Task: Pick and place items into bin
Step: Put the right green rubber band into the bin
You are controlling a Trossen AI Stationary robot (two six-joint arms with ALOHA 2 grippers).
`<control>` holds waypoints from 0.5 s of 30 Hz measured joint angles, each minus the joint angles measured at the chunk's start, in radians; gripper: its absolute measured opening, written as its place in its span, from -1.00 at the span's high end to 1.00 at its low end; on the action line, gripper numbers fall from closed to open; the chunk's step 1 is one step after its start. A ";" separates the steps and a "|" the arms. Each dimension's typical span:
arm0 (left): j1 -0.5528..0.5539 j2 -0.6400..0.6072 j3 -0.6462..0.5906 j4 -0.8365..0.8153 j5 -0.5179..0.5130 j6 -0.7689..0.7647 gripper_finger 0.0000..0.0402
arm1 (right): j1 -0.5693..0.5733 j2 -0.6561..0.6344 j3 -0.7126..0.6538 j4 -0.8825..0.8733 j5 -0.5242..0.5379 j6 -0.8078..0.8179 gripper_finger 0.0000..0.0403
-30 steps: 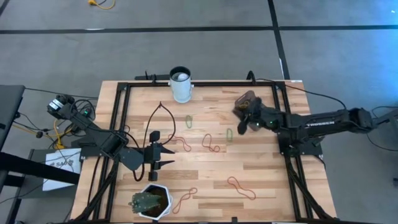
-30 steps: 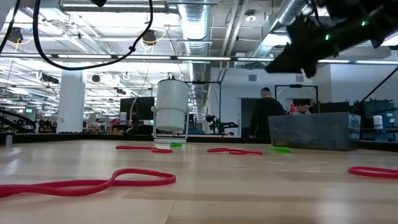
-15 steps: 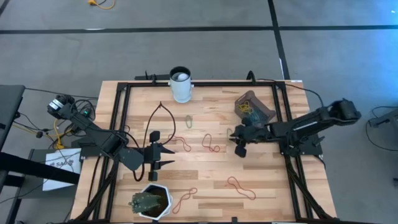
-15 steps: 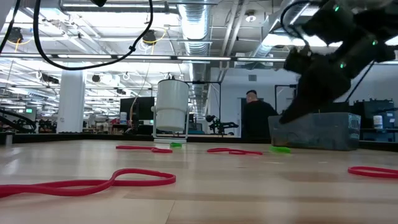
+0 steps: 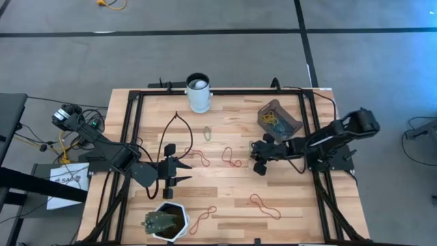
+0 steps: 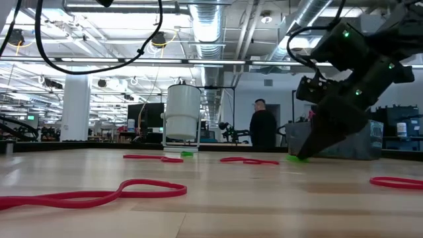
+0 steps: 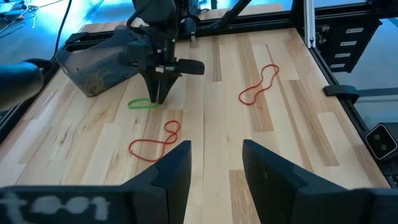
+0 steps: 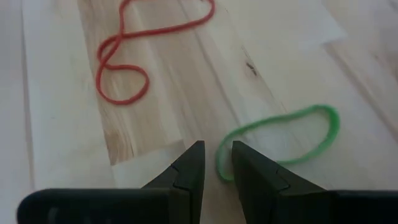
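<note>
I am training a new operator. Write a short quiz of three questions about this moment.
1. True or false: the bin already holds some bands.
2. The right gripper is down at the table, its fingers on either side of one end of a band. Which band? A) red B) green C) dark blue
3. Fill in: the ___ gripper waits open near the plant pot.

Key: 1 true; 2 B; 3 left.
</note>
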 joint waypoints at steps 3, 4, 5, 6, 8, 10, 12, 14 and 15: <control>0.000 0.000 0.000 -0.006 0.000 -0.005 0.33 | 0.000 0.021 0.000 0.010 -0.009 0.010 0.63; 0.000 0.000 0.000 -0.009 0.000 -0.005 0.33 | 0.000 0.026 0.001 0.012 -0.011 0.010 0.63; 0.000 0.000 0.000 -0.013 0.000 -0.005 0.33 | 0.000 0.032 0.001 0.017 -0.012 0.010 0.63; 0.000 0.000 0.000 -0.016 0.000 -0.005 0.33 | 0.000 0.036 0.002 0.018 -0.011 0.010 0.63; 0.000 0.000 0.000 -0.021 0.000 -0.005 0.33 | 0.000 0.047 0.003 0.023 -0.005 0.010 0.65; 0.000 0.000 0.000 -0.020 0.000 -0.005 0.33 | 0.000 0.049 0.003 0.024 0.016 0.011 0.71; 0.000 0.000 0.000 -0.021 0.000 -0.005 0.33 | 0.001 0.043 0.002 0.028 0.043 0.011 0.83; 0.000 0.000 0.000 -0.020 0.000 -0.005 0.33 | -0.002 0.026 -0.001 0.020 0.069 0.004 0.95; 0.000 0.000 0.000 -0.021 0.000 -0.005 0.33 | -0.002 0.013 0.002 0.015 0.083 -0.005 0.97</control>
